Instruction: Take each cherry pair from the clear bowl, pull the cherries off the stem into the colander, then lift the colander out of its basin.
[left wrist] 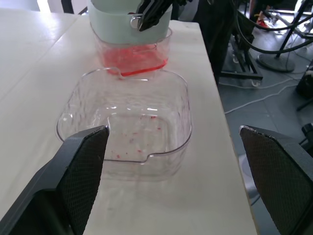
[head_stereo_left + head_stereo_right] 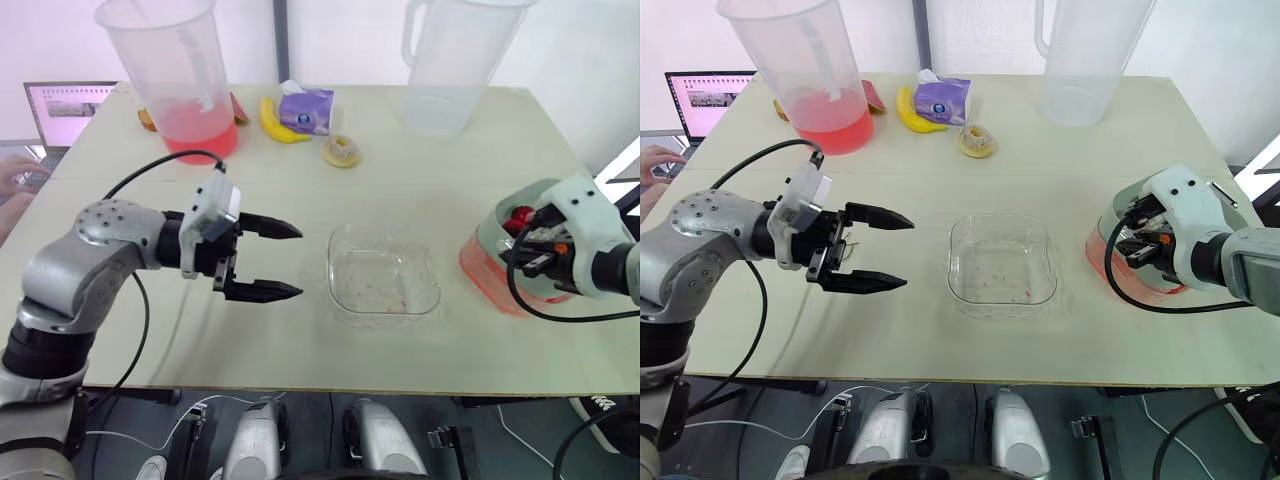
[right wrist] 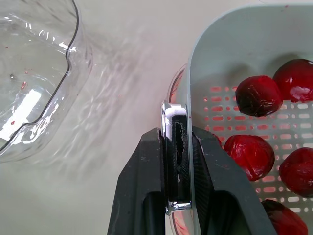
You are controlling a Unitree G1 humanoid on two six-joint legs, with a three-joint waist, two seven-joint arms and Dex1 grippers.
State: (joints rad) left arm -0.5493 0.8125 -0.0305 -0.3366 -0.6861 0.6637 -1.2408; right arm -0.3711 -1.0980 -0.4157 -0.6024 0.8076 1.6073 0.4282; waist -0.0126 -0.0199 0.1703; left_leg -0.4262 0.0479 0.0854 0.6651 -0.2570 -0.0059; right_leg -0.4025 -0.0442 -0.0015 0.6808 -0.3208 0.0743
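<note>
Key spot is the pinch: right hand (image 3: 177, 137) is clamped on the colander (image 3: 234, 44) rim, cherries (image 3: 257, 95) inside. The basin (image 2: 1100, 262) wall looks free, so lifting should leave the red water behind. Left hand (image 2: 298, 261) hangs spread apart beside the empty clear bowl (image 2: 385, 270).

Clear bowl (image 2: 385, 270) sat upright, empty but for red specks. Pale colander (image 3: 230, 39), several dark red cherries (image 3: 254, 95) inside, stood nested in clear basin (image 1: 132, 54) of red liquid, near bowl's right.
</note>
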